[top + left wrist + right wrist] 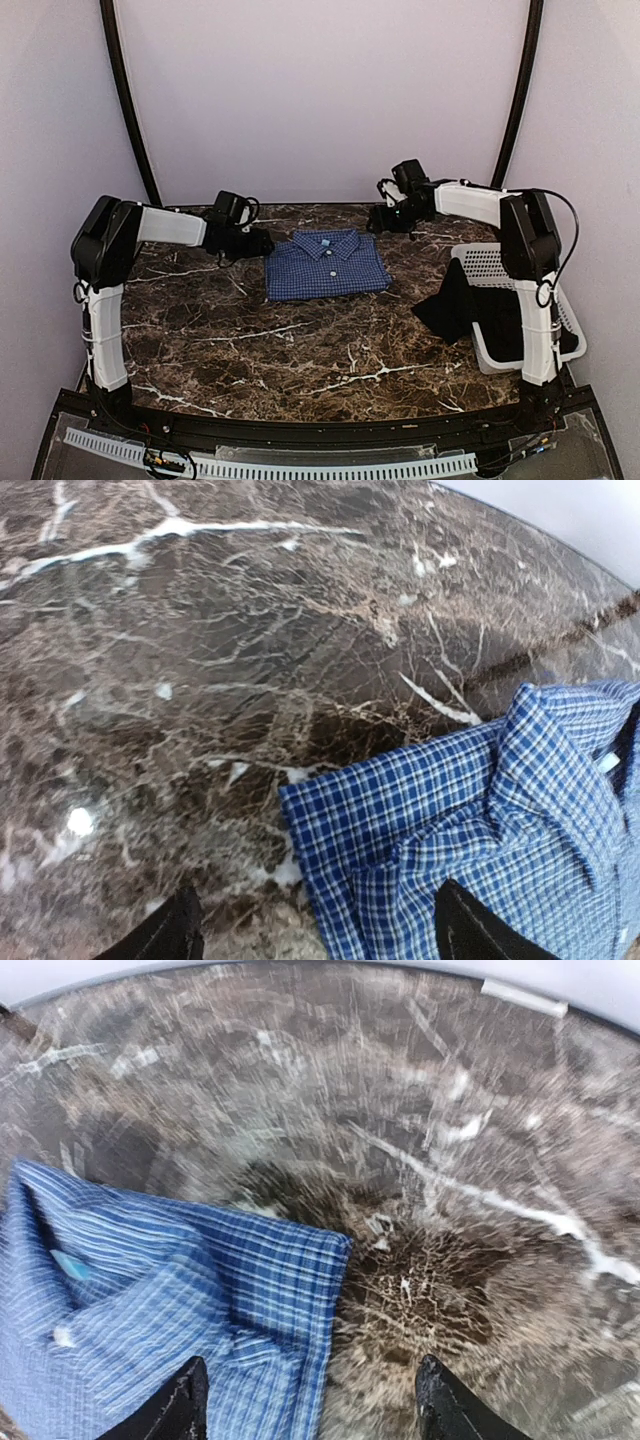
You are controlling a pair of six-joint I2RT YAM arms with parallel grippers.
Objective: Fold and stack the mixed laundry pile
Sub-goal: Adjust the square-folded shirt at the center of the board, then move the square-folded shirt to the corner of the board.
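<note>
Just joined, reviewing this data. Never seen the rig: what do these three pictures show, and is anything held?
Two robot arms are bolted at the near edge of a dark marbled table, each ending in a two-finger gripper. The wide picture comes from a fixed camera above and behind them; the other two come from cameras on the wrists, looking past their own fingers. A folded blue-check shirt lies on the table. At right, a black garment hangs over the rim of a white basket. The left gripper and right gripper are near the shirt's far corners, both open, holding nothing.
</note>
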